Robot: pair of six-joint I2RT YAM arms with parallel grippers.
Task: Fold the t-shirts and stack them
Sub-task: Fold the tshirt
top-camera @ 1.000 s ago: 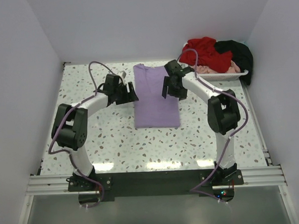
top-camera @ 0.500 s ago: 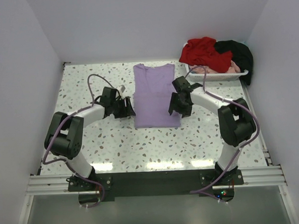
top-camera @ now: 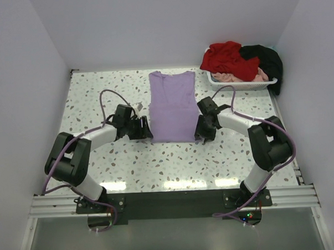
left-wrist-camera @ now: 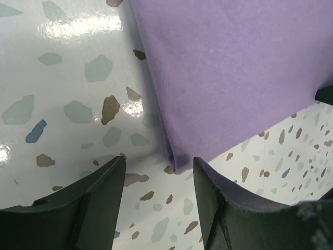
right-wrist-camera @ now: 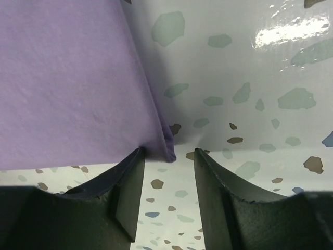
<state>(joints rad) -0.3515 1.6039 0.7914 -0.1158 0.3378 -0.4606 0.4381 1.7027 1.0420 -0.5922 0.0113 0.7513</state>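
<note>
Left hand (left-wrist-camera: 158, 162) and right hand (right-wrist-camera: 169, 152) (both agape) straddle lavender shirt (top-camera: 173, 105) corners, seemingly ungripped.

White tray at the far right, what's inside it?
A red t-shirt on top, a black t-shirt spilling over the right end, a pale pink t-shirt beneath. The white tray shows only its rim; anything deeper is hidden.

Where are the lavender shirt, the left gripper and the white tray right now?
lavender shirt (top-camera: 173, 105), top view, middle of the folded cloth.
left gripper (left-wrist-camera: 158, 161), left wrist view, gap between its fingertips, at the shirt's corner.
white tray (top-camera: 242, 87), top view, its near rim.
</note>
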